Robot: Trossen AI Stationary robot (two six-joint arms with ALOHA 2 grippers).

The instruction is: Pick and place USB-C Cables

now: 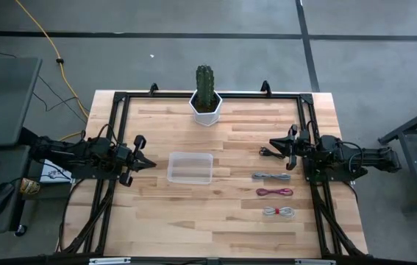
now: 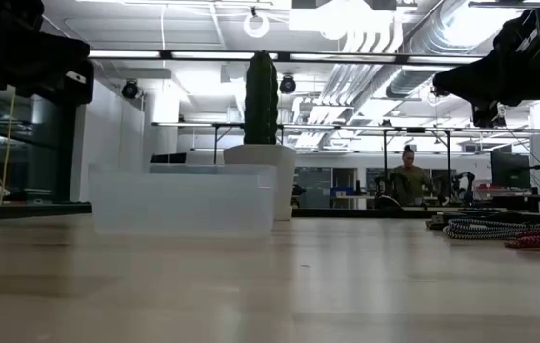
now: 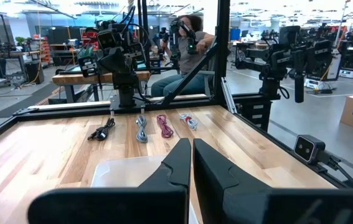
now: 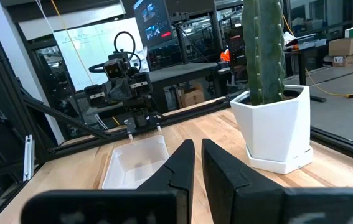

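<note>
Four coiled USB-C cables lie in a row on the wooden table near its right side: black (image 1: 268, 153) (image 3: 101, 132), grey (image 1: 271, 177) (image 3: 141, 129), dark red (image 1: 275, 192) (image 3: 164, 126) and whitish (image 1: 279, 212) (image 3: 188, 119). My right gripper (image 1: 274, 144) (image 4: 197, 144) hovers level above the table beside the black cable, shut, with nothing in it. My left gripper (image 1: 149, 163) (image 3: 192, 144) hovers level at the left side, shut and holding nothing, pointing toward a clear plastic container (image 1: 190, 168).
The clear container (image 2: 184, 198) (image 4: 136, 163) stands mid-table between the arms. A cactus in a white pot (image 1: 207, 99) (image 4: 276, 127) stands at the far edge. A black frame (image 1: 120, 99) rims the table. A person (image 3: 185, 46) sits beyond the table.
</note>
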